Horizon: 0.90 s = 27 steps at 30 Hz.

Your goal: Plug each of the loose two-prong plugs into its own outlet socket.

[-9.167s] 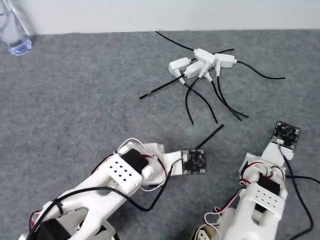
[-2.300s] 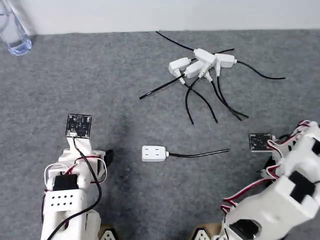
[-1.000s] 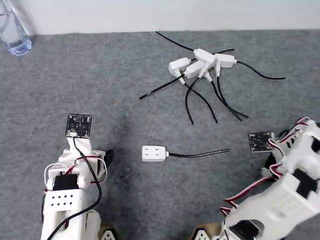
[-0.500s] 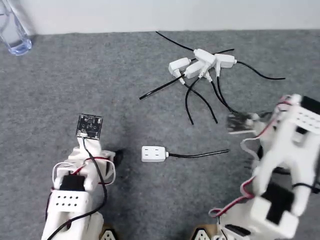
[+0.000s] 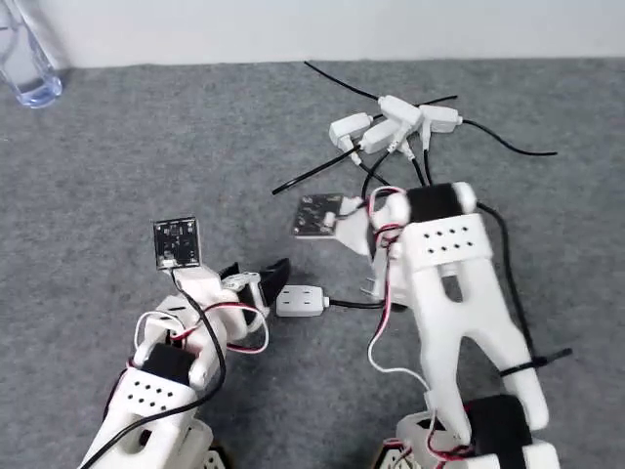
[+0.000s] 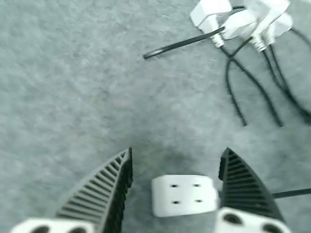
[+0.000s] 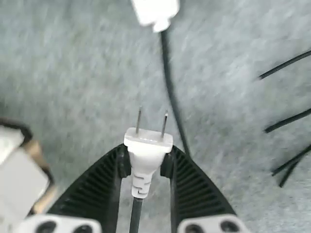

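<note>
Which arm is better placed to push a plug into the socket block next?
Right. The right end effector grips a two-prong plug, prongs aimed toward the socket block; the left end effector is open around the block.

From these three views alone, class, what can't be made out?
High view: the right arm covers the plug held by the right gripper.
Right wrist view: the socket block is blurred and cut by the edge; slots unreadable.
Left wrist view: a finger of the left gripper hides where the cord leaves the block.
High view: the plug pile overlaps; count unclear.

Grey felt tabletop (image 5: 146,147) — white wall (image 5: 293,29) behind
</note>
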Motion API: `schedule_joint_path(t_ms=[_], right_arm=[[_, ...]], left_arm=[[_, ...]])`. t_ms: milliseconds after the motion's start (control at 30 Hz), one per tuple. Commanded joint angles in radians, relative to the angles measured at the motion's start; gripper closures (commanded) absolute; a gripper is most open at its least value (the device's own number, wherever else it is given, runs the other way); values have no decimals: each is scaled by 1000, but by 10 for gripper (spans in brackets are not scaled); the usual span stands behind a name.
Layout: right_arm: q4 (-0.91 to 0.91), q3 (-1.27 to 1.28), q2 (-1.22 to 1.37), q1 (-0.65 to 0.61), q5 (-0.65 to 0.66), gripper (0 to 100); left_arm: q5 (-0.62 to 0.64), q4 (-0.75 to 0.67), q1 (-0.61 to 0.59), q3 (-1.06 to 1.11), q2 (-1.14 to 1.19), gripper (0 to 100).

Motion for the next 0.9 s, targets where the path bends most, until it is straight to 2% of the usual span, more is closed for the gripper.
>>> schedule_joint_path(t_ms=[0, 233, 367, 600, 700, 800, 867], right_arm=[[-77, -5, 7, -22, -80, 990], [-237, -5, 90, -18, -127, 990], [-323, -8, 157, -22, -127, 990], [-378, -11, 249, -42, -126, 990], [-371, -11, 246, -85, -130, 990], [-366, -11, 228, -142, -193, 990], [-332, -15, 203, -174, -204, 990]], left_arm=[[190, -23, 54, -24, -14, 728], [221, -26, 64, -30, -14, 728], [244, -18, 110, -15, -81, 728], [242, 52, 130, 116, -431, 728], [218, 94, 152, 200, -618, 728], [198, 181, 181, 245, -787, 728], [198, 222, 178, 232, -804, 728]])
